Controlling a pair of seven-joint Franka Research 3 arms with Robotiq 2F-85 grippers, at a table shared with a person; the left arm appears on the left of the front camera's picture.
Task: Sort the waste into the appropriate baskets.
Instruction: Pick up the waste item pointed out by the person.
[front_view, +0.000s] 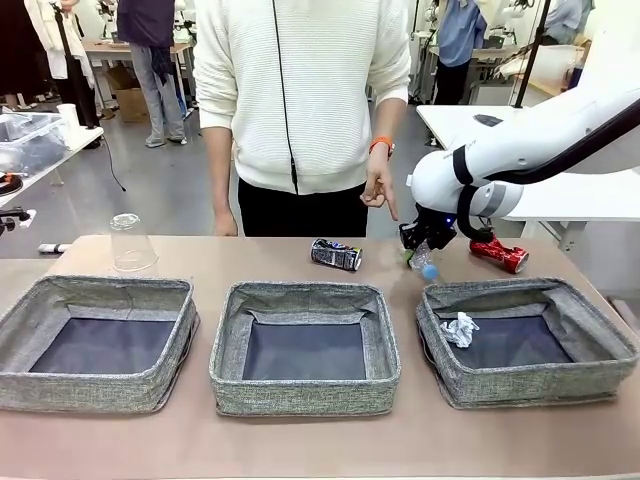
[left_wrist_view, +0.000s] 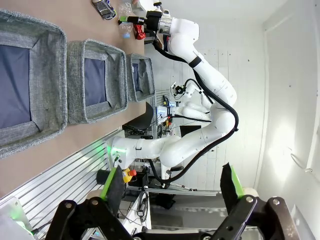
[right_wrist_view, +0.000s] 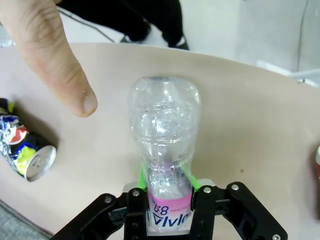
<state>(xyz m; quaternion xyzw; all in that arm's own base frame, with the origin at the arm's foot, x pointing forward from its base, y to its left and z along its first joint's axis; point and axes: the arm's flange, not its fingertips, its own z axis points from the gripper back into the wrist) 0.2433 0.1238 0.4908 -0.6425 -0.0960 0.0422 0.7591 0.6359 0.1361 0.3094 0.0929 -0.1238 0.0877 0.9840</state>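
Observation:
My right gripper (front_view: 416, 243) (right_wrist_view: 169, 192) is shut on the clear plastic bottle (front_view: 425, 264) (right_wrist_view: 165, 125) at its pink label, just behind the right basket (front_view: 520, 291). A crumpled white paper wad (front_view: 460, 329) lies inside that basket. The middle basket (front_view: 300, 292) and the left basket (front_view: 100, 290) show dark bare bottoms. A dark printed can (front_view: 336, 254) (right_wrist_view: 25, 150) and a red can (front_view: 499, 254) lie on the table behind the baskets. A clear cup (front_view: 131, 243) stands upside down at the far left. My left gripper (left_wrist_view: 172, 187) is open, off the table.
A person in a white sweater stands at the far side, one hand (front_view: 381, 192) pointing a finger (right_wrist_view: 57, 60) down close to the bottle. The table's near strip in front of the baskets (left_wrist_view: 55, 75) is bare.

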